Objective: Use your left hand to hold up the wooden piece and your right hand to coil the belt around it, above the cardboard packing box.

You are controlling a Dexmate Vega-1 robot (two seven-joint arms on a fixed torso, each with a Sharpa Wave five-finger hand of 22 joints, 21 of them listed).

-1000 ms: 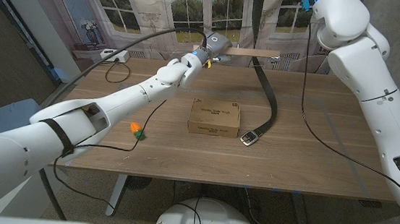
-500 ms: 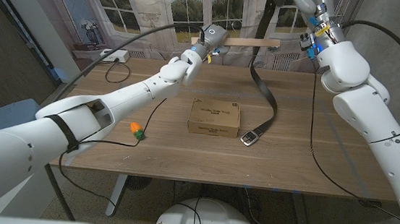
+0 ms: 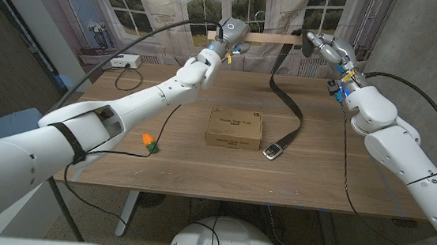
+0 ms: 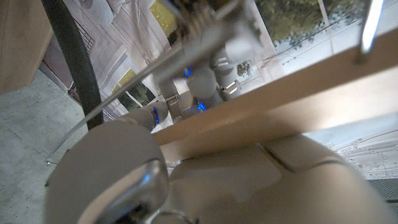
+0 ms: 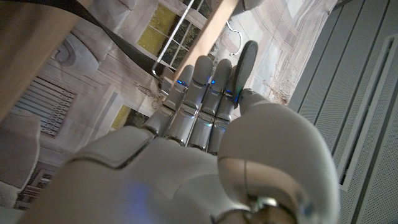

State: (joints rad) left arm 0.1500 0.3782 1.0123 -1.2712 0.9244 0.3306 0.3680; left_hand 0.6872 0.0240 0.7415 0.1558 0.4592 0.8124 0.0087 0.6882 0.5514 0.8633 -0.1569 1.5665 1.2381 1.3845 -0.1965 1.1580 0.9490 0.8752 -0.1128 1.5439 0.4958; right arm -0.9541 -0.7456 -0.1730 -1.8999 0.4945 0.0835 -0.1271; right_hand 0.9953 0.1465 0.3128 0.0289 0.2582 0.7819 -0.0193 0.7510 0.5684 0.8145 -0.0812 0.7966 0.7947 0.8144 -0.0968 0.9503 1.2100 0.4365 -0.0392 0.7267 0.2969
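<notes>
Your left hand (image 3: 232, 33) grips the wooden piece (image 3: 264, 38) at one end, holding it level above the table's far edge, beyond the cardboard packing box (image 3: 234, 129). The belt (image 3: 287, 101) hangs over the piece near its free end, buckle (image 3: 272, 150) on the table just beside the box. Right hand (image 3: 326, 47) is at that free end, fingers fairly straight; can't tell if it holds the belt. Keep the piece steady, wrap snugly, and bring it over the box.

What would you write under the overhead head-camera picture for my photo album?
Left hand holds a wooden piece aloft while the right hand drapes a belt over it, behind the cardboard box.
</notes>
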